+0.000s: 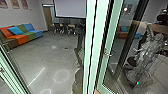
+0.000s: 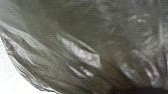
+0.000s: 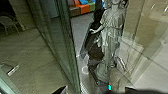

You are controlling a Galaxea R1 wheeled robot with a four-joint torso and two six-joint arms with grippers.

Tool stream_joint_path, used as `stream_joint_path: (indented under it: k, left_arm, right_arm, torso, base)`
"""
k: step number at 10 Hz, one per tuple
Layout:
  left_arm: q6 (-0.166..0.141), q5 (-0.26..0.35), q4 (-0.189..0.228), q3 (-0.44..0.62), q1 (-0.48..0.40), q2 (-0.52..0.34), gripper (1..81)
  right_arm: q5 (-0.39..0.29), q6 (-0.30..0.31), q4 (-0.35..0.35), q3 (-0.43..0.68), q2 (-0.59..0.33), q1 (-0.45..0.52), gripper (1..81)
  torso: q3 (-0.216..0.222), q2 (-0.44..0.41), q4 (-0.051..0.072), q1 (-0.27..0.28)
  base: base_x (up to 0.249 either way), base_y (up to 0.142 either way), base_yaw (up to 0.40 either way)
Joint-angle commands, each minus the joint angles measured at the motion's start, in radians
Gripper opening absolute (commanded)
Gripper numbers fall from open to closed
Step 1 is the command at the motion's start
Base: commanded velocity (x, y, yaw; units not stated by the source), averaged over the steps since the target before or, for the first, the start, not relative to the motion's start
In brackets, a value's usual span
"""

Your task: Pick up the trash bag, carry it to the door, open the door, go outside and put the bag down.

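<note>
The shiny, dark plastic bag [image 2: 82, 30] is probably close to the left wrist, a green-framed glass door [image 1: 113, 32] ahead. I can't tell either end effector's state.

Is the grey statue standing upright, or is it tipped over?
Upright: in the head view, the statue stands tall, its head well above its lower end.

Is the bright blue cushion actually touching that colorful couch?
Touching. The head view shows the bright blue cushion leaning on the multicolored couch, overlapping its backrest and seat with no gap.
</note>
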Motion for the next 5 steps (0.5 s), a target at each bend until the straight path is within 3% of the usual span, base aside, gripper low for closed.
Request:
stream_joint_path:
  k: [1,3,5]
  left_arm:
    - [-0.001,0.078,-0.01,0.003,-0.038,0.004,1.0]
    - [-0.001,0.078,-0.01,0.003,-0.038,0.004,1.0]
    - [-0.001,0.078,-0.01,0.003,-0.038,0.004,1.0]
  right_arm:
    - [0.084,-0.025,-0.196,-0.07,0.014,0.17,81.1]
    - [0.092,-0.024,-0.271,-0.082,0.018,0.153,81.1]
    - [0.152,-0.024,-0.325,-0.136,0.029,0.127,81.1]
  torso:
    - [0.0,0.0,0.0,0.0]
    - [0.0,0.0,0.0,-0.001]
    - [0.0,0.0,0.0,-0.001]
  base:
    - [0.0,0.0,0.0]
    - [0.0,0.0,0.0]
    - [0.0,0.0,0.0]
